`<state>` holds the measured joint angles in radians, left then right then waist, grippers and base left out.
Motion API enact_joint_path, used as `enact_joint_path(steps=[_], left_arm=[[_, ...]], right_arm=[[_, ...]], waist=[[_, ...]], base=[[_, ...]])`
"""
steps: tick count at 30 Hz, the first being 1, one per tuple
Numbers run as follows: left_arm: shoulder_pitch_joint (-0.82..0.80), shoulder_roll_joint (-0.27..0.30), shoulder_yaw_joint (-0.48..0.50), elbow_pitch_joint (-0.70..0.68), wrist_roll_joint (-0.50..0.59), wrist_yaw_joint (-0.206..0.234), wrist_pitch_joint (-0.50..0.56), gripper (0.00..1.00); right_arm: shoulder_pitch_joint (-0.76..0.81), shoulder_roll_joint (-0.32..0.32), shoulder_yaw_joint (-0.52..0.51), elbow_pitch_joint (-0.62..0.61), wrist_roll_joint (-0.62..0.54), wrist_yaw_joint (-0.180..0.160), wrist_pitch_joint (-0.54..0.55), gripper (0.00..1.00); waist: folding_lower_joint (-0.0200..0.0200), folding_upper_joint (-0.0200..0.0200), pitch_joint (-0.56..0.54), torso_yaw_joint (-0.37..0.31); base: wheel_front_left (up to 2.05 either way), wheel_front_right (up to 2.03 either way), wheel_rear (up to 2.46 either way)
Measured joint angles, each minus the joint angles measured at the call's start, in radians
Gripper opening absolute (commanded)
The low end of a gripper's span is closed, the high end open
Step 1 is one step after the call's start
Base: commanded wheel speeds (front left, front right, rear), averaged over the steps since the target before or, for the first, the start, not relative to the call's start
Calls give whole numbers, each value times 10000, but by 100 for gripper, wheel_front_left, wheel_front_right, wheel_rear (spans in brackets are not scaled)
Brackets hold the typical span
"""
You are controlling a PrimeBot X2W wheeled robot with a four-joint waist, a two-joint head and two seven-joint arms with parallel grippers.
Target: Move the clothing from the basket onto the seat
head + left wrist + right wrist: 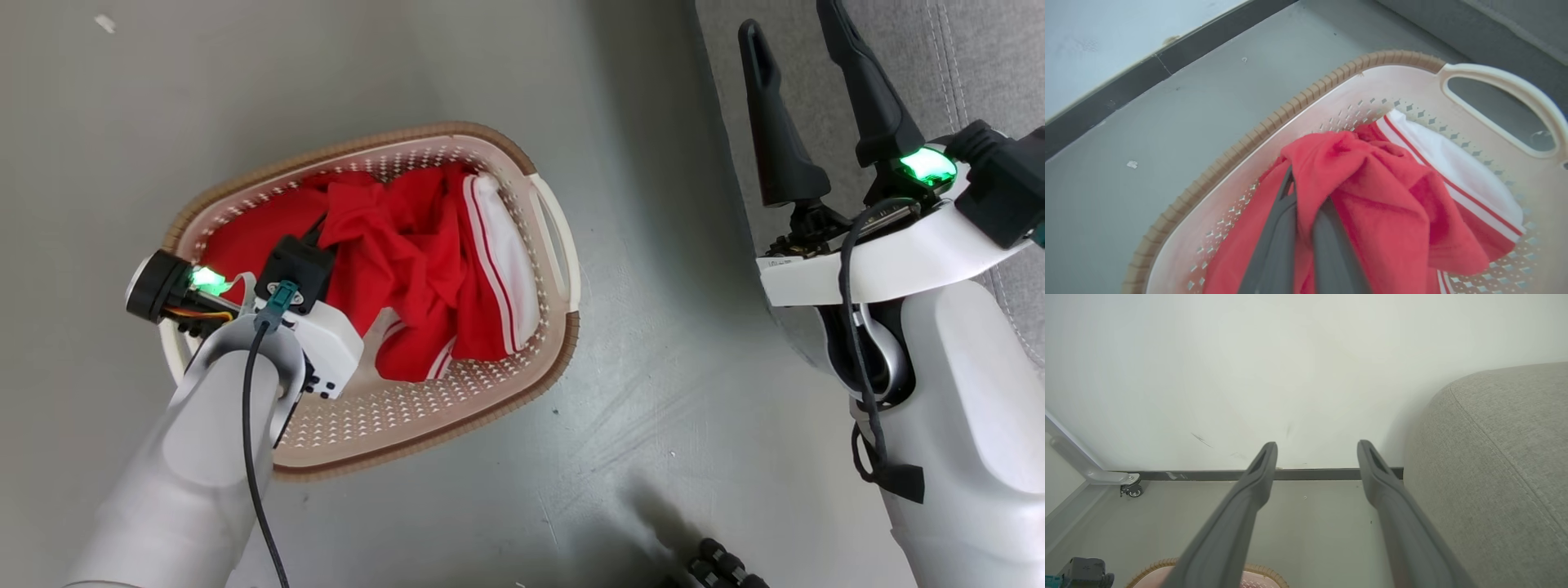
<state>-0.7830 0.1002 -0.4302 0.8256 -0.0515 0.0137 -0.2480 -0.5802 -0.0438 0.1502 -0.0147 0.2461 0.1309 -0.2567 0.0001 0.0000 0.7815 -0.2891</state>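
The cream basket (563, 269) with a brown rim stands on the grey floor and holds the red and white clothing (424, 261). My left gripper (322, 233) reaches down into it. In the left wrist view its two dark fingers (1274, 241) are shut on a fold of the red clothing (1372, 196), and the fabric drapes over their tips. My right gripper (796, 33) hangs open and empty at the edge of the grey seat (980, 57). The right wrist view shows its fingers (1257, 477) spread wide, the seat (1502, 465) rising to their right.
A pale wall with a dark skirting strip (1208, 474) runs behind the basket. A white frame on a small caster (1131, 491) stands at the left. The basket's side handle (1506, 92) faces the seat. Bare grey floor (653, 392) lies between basket and seat.
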Motion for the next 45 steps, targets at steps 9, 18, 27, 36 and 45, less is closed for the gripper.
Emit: enact_joint_path(steps=[9, 18, 27, 36, 45], left_arm=[[370, -15, 236, -1814, -272, -4, -12, 0], [382, 56, 443, -2991, -583, -259, -13, 0], [384, 351, 426, -3484, -692, -708, -15, 0], [409, 213, 90, -3996, -1083, -1064, 405, 0], [722, 136, -349, -4635, -1559, -1313, 1143, 0]], right_arm=[[78, -8, -167, 520, -399, 0, 0, 100], [371, -21, -94, 911, -568, 0, 0, 100], [803, -38, 368, 1373, -936, 0, 0, 100], [1320, -314, 853, 1755, -1223, 0, 0, 100], [1866, -830, 1503, 1935, -1310, 0, 0, 100]], waist=[[0, 0, -730, 423], [0, 0, -1475, 769], [0, 0, -2489, 1158], [0, 0, -3630, 1510], [-1, 0, -4803, 1852]], base=[[0, 0, 0], [0, 0, 0], [0, 0, 0], [0, 0, 0], [0, 0, 0]])
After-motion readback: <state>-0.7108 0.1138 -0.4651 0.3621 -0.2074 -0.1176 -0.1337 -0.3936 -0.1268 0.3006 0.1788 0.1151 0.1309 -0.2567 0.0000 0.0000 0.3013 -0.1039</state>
